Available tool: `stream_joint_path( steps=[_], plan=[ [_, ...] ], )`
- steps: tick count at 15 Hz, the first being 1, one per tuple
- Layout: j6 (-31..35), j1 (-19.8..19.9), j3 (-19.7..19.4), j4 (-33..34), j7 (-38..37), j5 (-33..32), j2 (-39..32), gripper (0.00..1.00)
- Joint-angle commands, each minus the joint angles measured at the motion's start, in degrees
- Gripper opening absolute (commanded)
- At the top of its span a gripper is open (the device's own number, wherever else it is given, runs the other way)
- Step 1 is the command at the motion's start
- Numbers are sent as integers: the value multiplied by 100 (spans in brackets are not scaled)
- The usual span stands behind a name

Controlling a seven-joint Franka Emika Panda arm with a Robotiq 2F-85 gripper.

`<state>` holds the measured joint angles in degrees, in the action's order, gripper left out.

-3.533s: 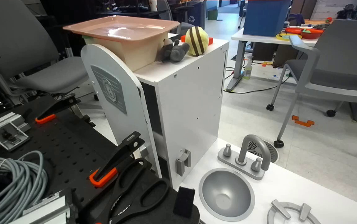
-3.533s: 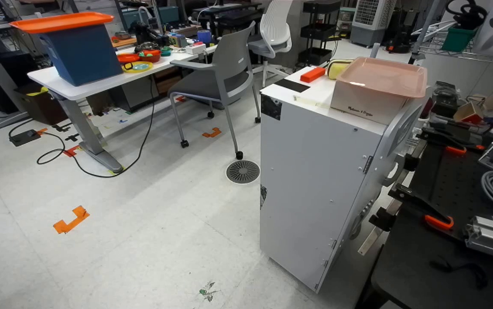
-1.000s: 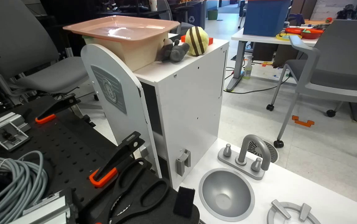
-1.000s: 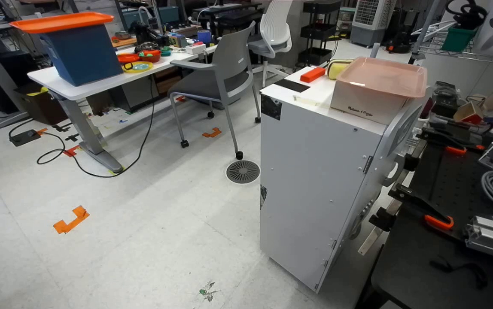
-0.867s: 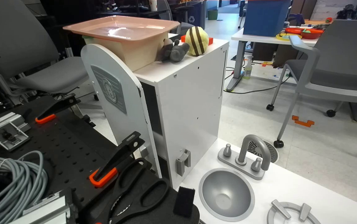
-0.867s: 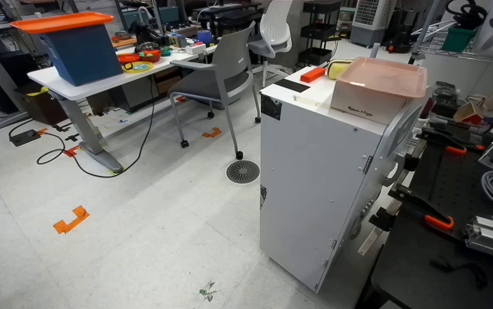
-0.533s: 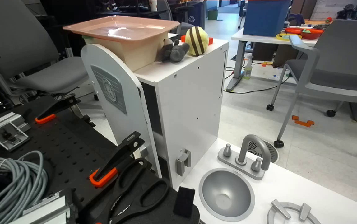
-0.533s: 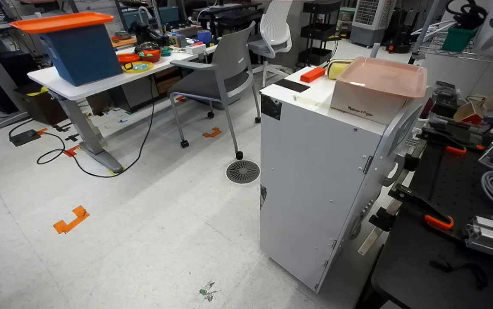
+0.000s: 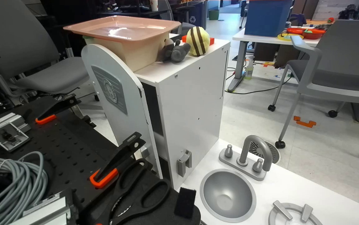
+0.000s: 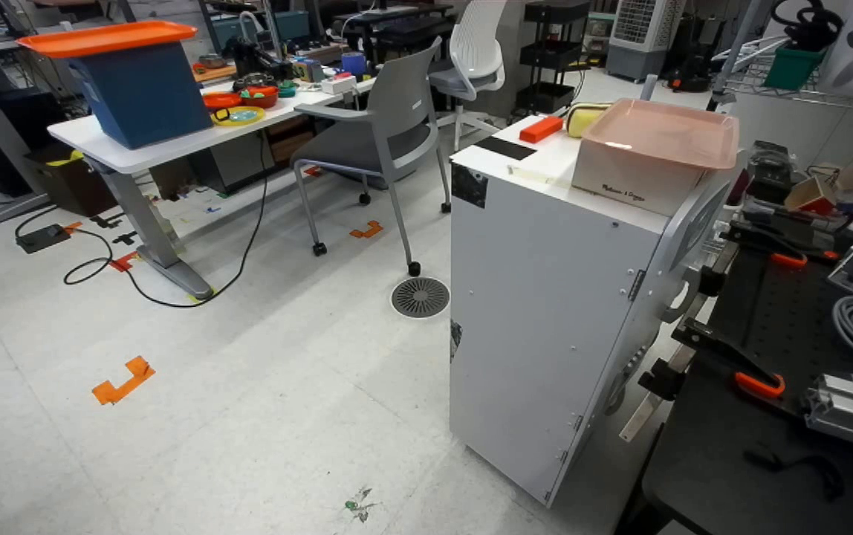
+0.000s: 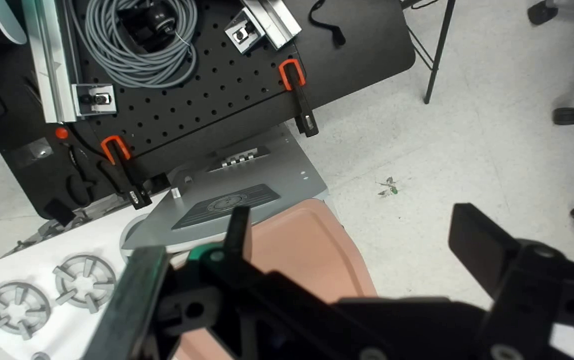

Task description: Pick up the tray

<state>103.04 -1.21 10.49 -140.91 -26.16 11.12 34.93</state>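
Zero lifting done so far. The tray point(image 9: 121, 28) is perched on the cream bin point(image 10: 642, 174), which is itself set on top of the white cabinet point(image 10: 545, 297), so basically the whole job is left: rim to be reached, pinched and raised. Nothing's held by the gripper point(image 11: 351, 227) yet; its jaws are spread wide, and in the wrist view a corner of the tray plus some floor point(image 11: 407, 240) can be seen in the gap. How high above the rim it's hung can't really be judged, as it isn't caught in either exterior view.

Room-wise, not bad. The rim is stuck out past the bin's walls, so some lip should be had for a pinch. Off the cabinet's flat side floor is shown, with the grey chair point(image 10: 400, 96) well apart, so a retreat could be made that way. More care would be needed on the flank where the grey plush toy point(image 9: 177, 52) is parked just beside the bin, striped ball point(image 9: 198, 41) next to it, and at the end where the curved panel point(image 9: 128, 123) is stood close under the rim. No sideways dragging, or the bin could get tugged along.
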Motion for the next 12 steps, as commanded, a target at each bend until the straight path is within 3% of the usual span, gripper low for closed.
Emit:
stream_joint_path(
  steps=[1,12],
  plan=[
    [-30,47,-50,108,23,-25,-61,100],
    [-406,697,-611,373,-47,-292,-38,100]
  ],
)
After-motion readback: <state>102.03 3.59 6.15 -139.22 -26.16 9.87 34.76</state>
